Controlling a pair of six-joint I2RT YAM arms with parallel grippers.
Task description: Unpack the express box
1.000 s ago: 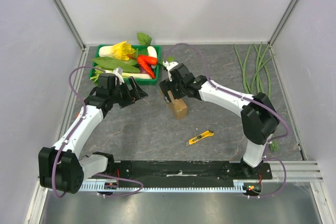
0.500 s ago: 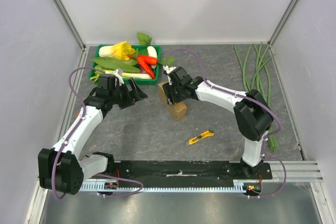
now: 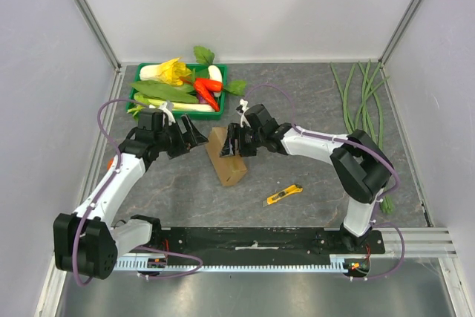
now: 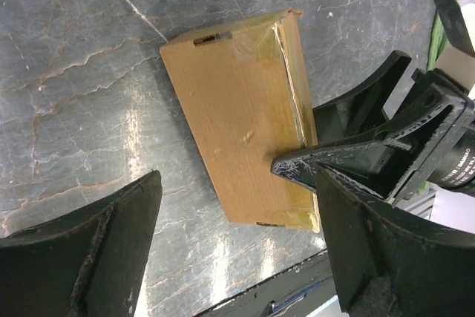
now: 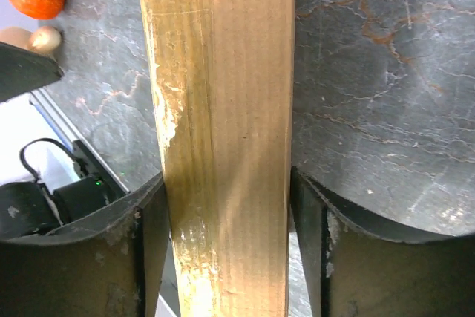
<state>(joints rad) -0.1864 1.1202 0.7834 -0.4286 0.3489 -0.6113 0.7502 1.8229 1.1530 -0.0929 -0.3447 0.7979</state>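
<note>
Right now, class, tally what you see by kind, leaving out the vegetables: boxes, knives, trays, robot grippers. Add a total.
cardboard box: 1
utility knife: 1
green tray: 1
grippers: 2, the left gripper and the right gripper
total: 5

Plain brown express box [image 3: 226, 159] in the black right pincer [image 3: 234, 141]; grey, pale-veined worktop [image 3: 312, 116] beneath; yellow-and-black utility knife [image 3: 284, 195] nearby; green vegetable tray [image 3: 178, 113] beyond.

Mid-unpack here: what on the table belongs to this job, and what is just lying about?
Job: express box, clamped in the right gripper; left gripper, open beside it.
Lying about: green vegetable tray, long beans, yellow utility knife (untouched, maybe for the tape).
</note>
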